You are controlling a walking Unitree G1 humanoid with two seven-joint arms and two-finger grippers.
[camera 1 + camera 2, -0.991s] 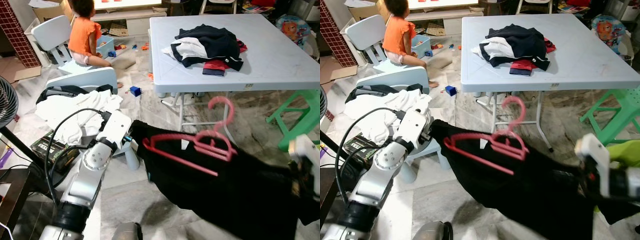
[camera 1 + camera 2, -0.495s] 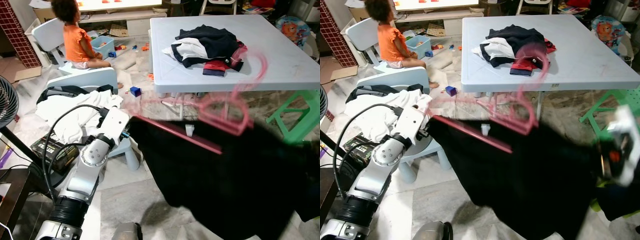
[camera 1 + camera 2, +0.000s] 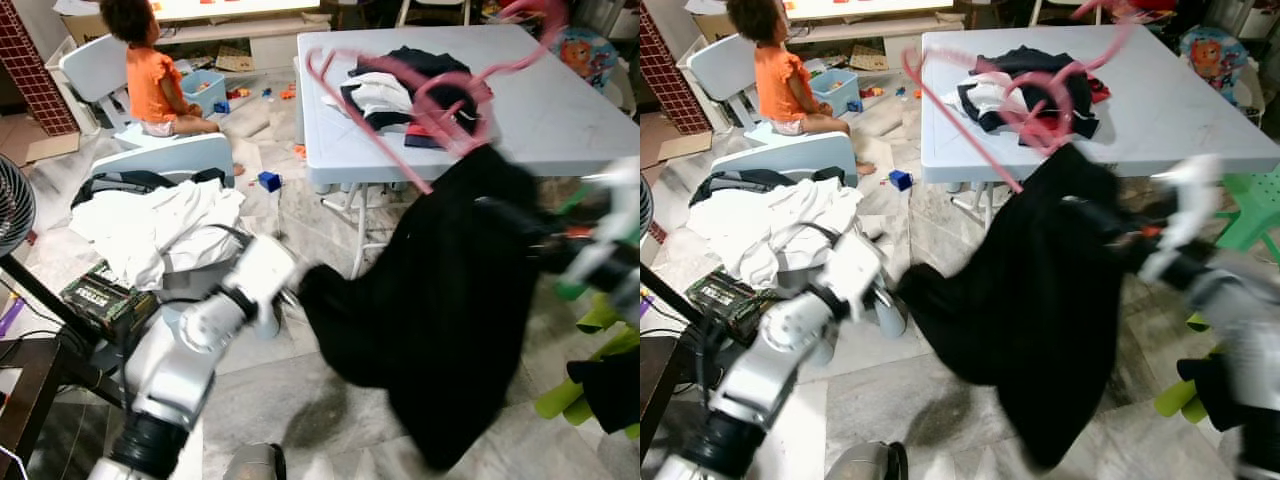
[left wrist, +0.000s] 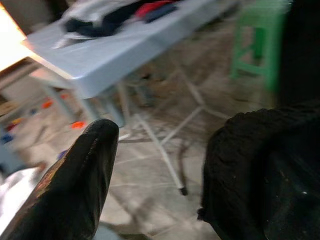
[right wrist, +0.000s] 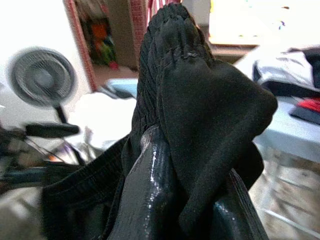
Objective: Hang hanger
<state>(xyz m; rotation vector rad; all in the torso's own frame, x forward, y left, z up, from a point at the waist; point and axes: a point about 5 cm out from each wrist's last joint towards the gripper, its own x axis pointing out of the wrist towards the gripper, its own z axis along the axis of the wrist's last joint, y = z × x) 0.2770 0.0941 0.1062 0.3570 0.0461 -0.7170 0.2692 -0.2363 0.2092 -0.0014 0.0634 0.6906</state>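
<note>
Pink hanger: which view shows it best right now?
Left eye view: the pink hanger shows nearly whole, blurred, above the black garment, in front of the table. Right eye view shows much the same. In the wrist views I can't make it out; right gripper clamps the garment.

Indoor light fills the room, brightest at the far top edge. Motion blur smears the pink hanger (image 3: 420,85), the black garment (image 3: 450,300) and the right arm. The wrist views are soft; a glaring screen (image 5: 240,20) washes out one background
</note>
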